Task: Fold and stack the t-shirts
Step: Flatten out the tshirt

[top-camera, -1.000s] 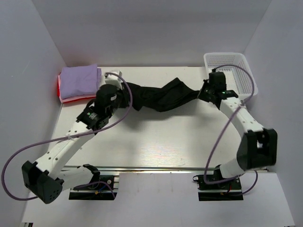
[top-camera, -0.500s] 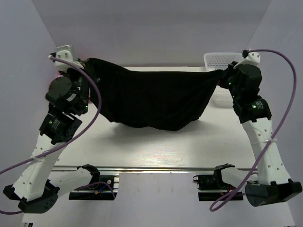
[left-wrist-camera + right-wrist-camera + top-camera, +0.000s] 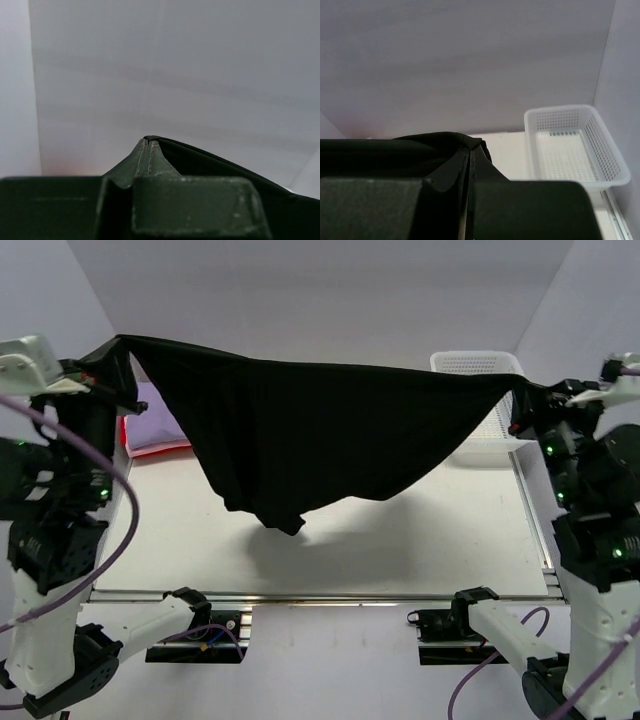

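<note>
The large black t-shirt (image 3: 320,430) hangs spread in the air between both arms, high above the table, its lowest fold near the table's middle. My left gripper (image 3: 112,352) is shut on its left corner; the jaws stand closed in the left wrist view (image 3: 148,145) with black cloth (image 3: 210,160) running off to the right. My right gripper (image 3: 520,392) is shut on its right corner; black cloth (image 3: 395,150) bunches at the closed jaws (image 3: 471,150). The folded lavender-purple shirt (image 3: 160,420) lies on the red-pink shirt (image 3: 150,448) at the table's back left, partly hidden by the black shirt.
A white mesh basket (image 3: 480,365) stands at the back right corner and also shows in the right wrist view (image 3: 570,145). White walls enclose the table on three sides. The table's metal front rail (image 3: 320,595) runs between the arm bases.
Both grippers have risen and spread far apart, lifting the black shirt from a bunched strip on the table to a taut sheet hanging in the air.
</note>
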`<state>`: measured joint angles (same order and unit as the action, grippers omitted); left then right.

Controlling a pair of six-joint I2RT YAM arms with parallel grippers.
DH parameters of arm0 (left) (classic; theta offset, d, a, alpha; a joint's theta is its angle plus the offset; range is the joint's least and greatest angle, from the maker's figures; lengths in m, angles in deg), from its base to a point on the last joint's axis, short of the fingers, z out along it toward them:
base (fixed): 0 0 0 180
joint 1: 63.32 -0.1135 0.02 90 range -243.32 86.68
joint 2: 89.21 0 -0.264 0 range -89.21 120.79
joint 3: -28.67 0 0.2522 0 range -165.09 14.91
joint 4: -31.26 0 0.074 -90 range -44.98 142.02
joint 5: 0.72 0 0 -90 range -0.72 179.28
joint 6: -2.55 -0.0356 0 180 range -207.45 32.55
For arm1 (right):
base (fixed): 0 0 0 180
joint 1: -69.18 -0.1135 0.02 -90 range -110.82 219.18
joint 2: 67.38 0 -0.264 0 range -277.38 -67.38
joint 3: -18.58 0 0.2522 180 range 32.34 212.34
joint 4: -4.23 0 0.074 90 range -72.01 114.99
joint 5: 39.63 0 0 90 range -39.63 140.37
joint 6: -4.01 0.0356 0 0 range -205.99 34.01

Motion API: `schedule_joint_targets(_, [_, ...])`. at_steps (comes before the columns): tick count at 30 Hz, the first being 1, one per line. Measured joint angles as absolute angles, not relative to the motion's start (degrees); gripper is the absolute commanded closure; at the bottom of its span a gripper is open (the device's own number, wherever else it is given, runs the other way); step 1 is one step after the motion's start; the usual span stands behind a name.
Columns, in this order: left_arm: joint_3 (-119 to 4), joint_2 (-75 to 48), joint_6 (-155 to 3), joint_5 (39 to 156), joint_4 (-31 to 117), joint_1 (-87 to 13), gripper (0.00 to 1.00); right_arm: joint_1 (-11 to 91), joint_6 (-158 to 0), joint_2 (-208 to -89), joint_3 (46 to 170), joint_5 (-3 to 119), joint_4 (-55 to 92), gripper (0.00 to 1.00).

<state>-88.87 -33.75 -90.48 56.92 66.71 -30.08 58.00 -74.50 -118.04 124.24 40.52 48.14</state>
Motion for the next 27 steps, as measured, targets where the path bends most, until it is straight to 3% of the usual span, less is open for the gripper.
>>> schedule_joint_targets(19, [-110.8,-36.2,-90.9,86.3,80.8,-30.4,1.0,58.0,-75.3,-106.4,132.6,44.5,55.9,1.0])
schedule_joint_targets(27, [-109.9,-37.0,-90.0,90.1,81.1,-30.5,1.0,58.0,-73.7,-102.8,129.3,43.7,55.4,1.0])
